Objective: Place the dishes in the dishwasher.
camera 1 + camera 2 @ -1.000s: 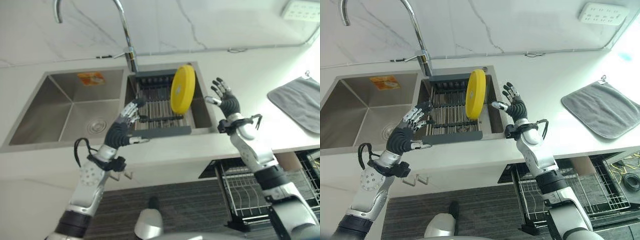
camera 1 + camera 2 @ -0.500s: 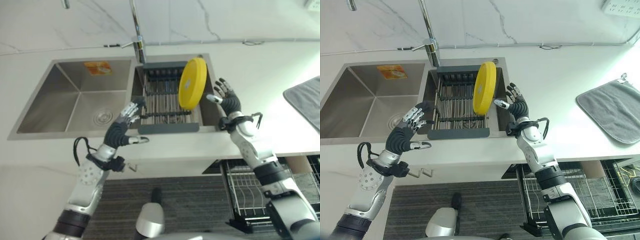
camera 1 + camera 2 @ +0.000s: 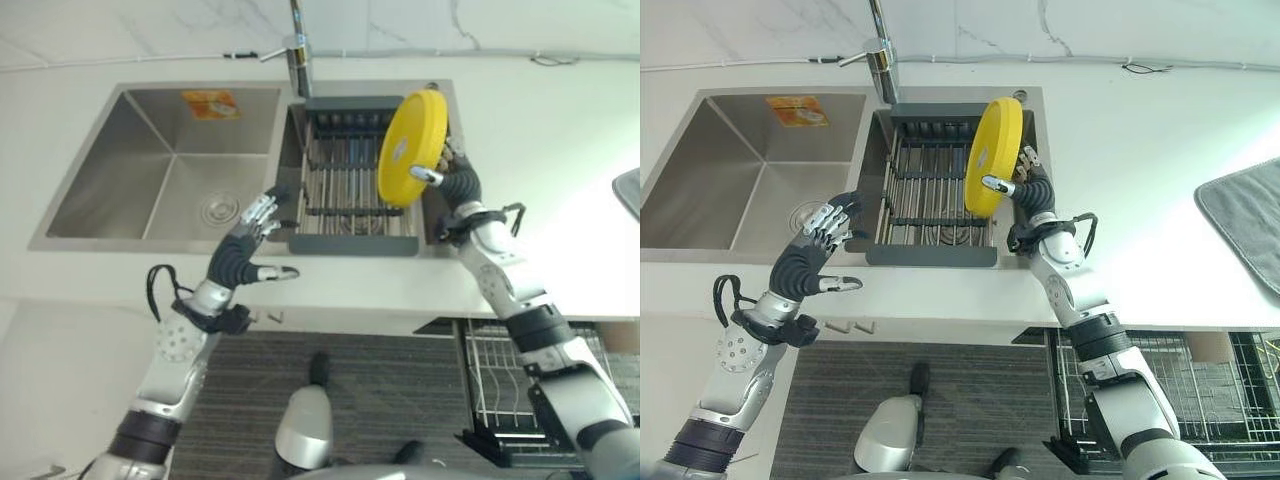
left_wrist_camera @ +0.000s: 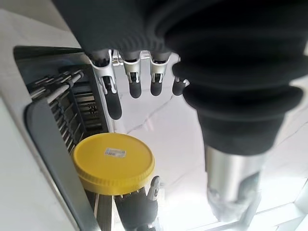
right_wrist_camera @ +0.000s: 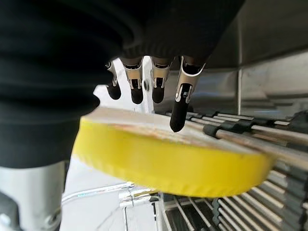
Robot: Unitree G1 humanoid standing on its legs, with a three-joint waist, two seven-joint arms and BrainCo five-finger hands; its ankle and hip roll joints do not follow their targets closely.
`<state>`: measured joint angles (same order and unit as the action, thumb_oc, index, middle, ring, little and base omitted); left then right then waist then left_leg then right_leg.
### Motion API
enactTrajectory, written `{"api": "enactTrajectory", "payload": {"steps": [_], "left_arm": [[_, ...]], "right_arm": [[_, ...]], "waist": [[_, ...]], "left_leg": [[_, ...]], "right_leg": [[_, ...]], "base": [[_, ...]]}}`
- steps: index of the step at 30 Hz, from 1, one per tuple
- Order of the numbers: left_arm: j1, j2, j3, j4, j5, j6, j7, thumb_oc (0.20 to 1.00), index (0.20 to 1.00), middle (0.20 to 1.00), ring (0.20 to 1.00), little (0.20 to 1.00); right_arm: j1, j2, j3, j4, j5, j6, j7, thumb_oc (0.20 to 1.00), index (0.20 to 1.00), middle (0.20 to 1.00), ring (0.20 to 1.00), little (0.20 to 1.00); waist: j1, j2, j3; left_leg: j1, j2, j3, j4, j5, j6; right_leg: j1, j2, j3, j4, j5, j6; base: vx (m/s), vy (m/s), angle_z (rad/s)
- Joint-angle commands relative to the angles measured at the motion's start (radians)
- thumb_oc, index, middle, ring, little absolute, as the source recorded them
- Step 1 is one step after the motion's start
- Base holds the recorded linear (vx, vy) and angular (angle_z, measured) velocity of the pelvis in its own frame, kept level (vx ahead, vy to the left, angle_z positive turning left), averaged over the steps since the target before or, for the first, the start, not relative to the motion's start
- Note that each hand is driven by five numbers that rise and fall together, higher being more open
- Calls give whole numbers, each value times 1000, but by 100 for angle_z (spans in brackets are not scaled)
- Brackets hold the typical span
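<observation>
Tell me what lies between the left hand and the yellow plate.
The dark dish rack, sitting in the sink's right basin, spans that stretch in the left eye view; the left hand hovers open at its near-left corner, and the yellow plate stands at its right end.

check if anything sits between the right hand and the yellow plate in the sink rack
Nothing visible does. The right hand is already at the yellow plate, its thumb across the plate's face and its fingers behind the rim, above the drying rack.

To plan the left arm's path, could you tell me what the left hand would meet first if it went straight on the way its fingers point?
Probably the dish rack in the sink: the left hand, open, points at its near corner. Depth is unclear, so it might pass above.
</observation>
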<state>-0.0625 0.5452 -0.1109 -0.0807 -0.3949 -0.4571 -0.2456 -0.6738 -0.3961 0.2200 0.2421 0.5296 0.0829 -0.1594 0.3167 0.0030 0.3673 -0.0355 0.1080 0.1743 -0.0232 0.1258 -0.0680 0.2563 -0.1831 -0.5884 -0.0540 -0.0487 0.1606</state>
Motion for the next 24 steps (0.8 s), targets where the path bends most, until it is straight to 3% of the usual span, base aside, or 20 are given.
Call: {"api": "enactTrajectory", "payload": {"steps": [1,22,24], "left_arm": [[-16,37,-8,-71,-47,-67,-7,1000,1000,1000,1000,1000],[-29,25,-38,-80,-26,-50,16,1000,1000,1000,1000,1000],[-28,25,-40,-77,-32,-49,12,1000,1000,1000,1000,1000]], "right_arm": [[-62,-44,13,-7,-3,-26,8,1000,1000,1000,1000,1000],[-117,-35,47,6,-141,77,-159,1000,1000,1000,1000,1000],[-118,-38,40,22,-175,81,-213,451,451,451,451,451]], "waist": [[16,12,-69],[19,24,-62],[21,26,-62]], "left_leg": [[-74,47,-15,-34,23,-46],[-53,38,-19,-42,14,-40],[-54,36,-18,-42,13,-40]], "right_leg": [[-24,-37,-23,171,-98,-35],[-32,-47,-27,185,-93,-32],[-32,-49,-29,186,-92,-32]], "base": [[0,0,0],[-1,6,0],[0,0,0]]}}
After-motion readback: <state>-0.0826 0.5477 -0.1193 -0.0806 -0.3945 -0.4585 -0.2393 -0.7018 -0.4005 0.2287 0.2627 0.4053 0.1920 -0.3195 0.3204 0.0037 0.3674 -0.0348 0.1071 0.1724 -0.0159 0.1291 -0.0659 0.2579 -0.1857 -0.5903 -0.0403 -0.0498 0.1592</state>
